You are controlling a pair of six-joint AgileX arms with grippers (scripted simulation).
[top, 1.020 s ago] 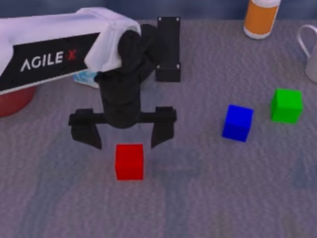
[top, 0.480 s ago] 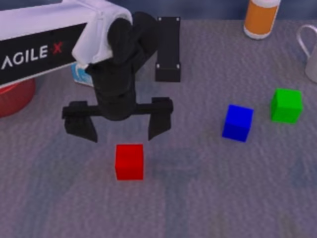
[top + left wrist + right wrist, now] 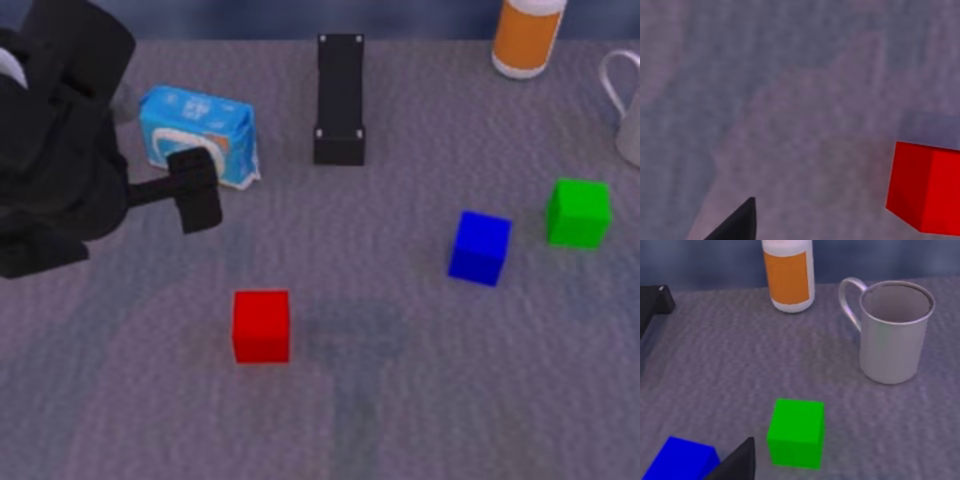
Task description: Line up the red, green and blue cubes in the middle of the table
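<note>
The red cube [image 3: 262,325] sits on the table [image 3: 330,420] left of centre, and it shows large in the left wrist view [image 3: 927,187]. Right of centre lies the blue cube [image 3: 480,247], with the green cube [image 3: 578,212] just beyond it to the right. My left gripper [image 3: 90,205] hangs high at the left edge, open and empty, one finger [image 3: 195,190] pointing toward the middle, well away from the red cube. My right arm is outside the top view; its fingertip [image 3: 740,462] shows between the blue cube [image 3: 680,460] and the green cube [image 3: 796,432], touching neither.
A black block [image 3: 340,100] stands at the back centre, with a blue-white packet [image 3: 198,135] to its left. An orange-labelled bottle [image 3: 528,35] and a metal mug [image 3: 892,330] stand at the back right.
My left arm has pulled back and up to the left, away from the red cube, uncovering the blue-white packet. None of the cubes has moved.
</note>
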